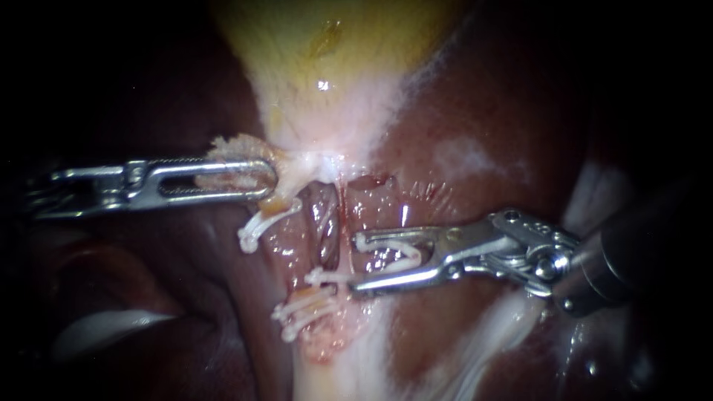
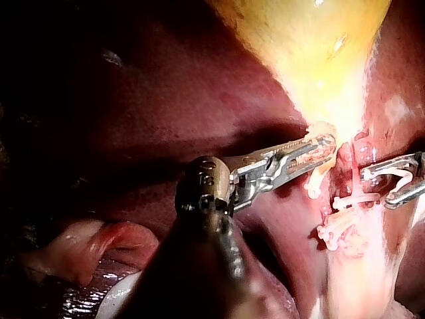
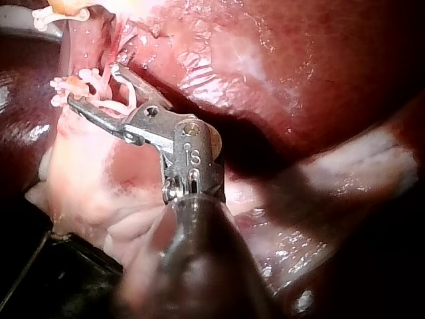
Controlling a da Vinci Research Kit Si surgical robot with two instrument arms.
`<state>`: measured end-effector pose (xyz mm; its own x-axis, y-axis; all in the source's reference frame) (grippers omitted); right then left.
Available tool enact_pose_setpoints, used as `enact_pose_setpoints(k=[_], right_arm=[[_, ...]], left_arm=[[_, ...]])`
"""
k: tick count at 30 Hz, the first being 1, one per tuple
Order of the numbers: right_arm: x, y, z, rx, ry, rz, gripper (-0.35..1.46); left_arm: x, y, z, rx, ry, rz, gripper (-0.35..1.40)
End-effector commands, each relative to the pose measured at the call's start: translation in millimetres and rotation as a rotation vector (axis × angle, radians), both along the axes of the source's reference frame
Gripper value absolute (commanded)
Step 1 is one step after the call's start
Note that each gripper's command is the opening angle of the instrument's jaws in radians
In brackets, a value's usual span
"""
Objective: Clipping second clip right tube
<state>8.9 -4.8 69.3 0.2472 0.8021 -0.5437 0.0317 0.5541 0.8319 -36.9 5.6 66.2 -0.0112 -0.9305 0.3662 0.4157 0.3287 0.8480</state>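
Our left instrument [image 1: 269, 178] pinches the gallbladder [image 1: 334, 89] edge at 10 o'clock, pulling so the tubes stay stretched. Our right instrument [image 1: 358, 263] holds 1 white clip [image 1: 405, 251] in wide jaws, at 3 o'clock of the right tube [image 1: 325, 226], ready to squeeze.

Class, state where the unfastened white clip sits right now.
Endoscope view, right of centre: the clip is held in the right instrument's tool, just right of the central tube.
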Motion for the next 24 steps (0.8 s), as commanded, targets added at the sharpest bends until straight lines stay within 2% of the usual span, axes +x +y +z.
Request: enact_pose_setpoints(k=[1, 10, 17, 24], right_arm=[[0.1, 0.0, 0.1, 0.006, -0.001, 0.000, 0.45], [0.5, -0.2, 1.3, 0.017, -0.007, 0.004, 0.45], [0.8, -0.6, 2.6, 0.011, -0.034, -0.012, 0.45], [0.9, -0.7, 2.8, 0.016, -0.035, -0.011, 0.45]], left_arm=[[0.0, -0.1, 0.1, 0.000, -0.001, 0.002, -0.35], [-0.1, -0.1, 0.1, 0.000, -0.001, 0.002, -0.35], [-0.1, -0.1, 0.1, 0.000, -0.001, 0.002, -0.35], [-0.1, -0.1, 0.1, 0.000, -0.001, 0.002, -0.35]])
